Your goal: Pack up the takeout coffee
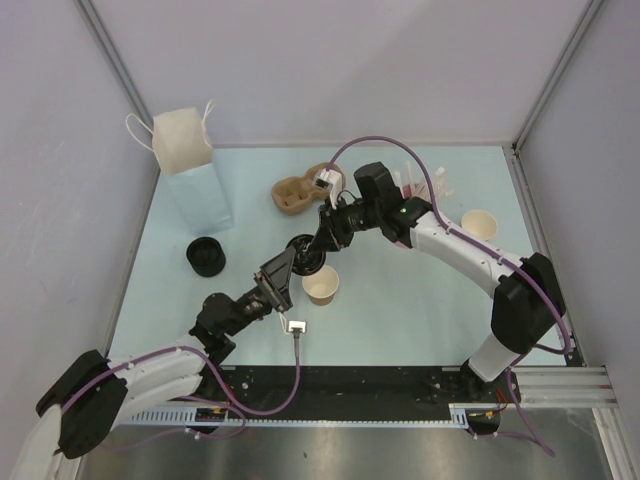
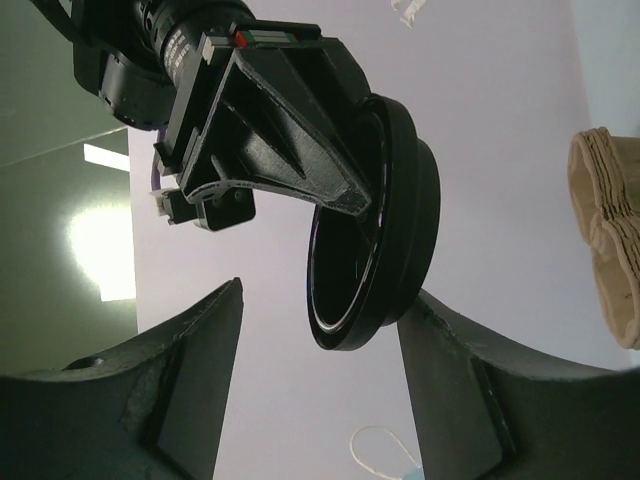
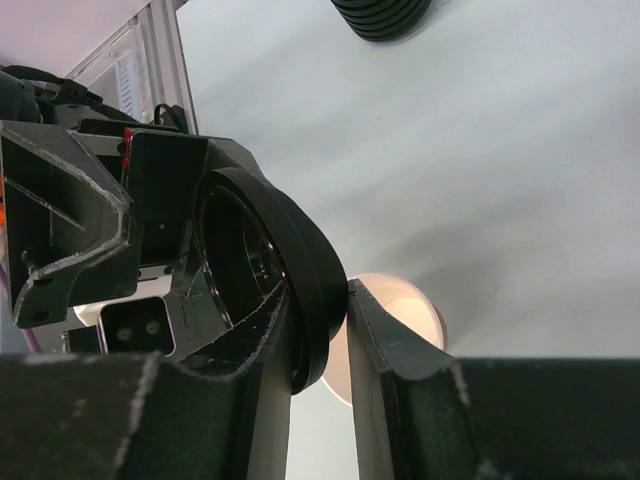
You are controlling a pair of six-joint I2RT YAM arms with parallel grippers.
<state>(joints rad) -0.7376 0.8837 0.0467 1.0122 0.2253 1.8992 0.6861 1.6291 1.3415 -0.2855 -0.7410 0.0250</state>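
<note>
Right pincer point(image 3: 318, 300) is clamped on the rim of the black lid point(image 2: 395, 210), which is held on edge between the widely spread fingers of the left pincer point(image 2: 325, 292). The tan paper cup point(image 1: 321, 286) is seen upright on the counter point(image 1: 420, 300), close by the lid.

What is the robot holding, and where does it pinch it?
The right gripper holds the black lid by its rim, pinched between its fingers. The left gripper is open.

Right hand point(image 3: 318, 300) pinches the black lid point(image 3: 305, 255) — cup point(image 3: 412, 310) beneath.
</note>
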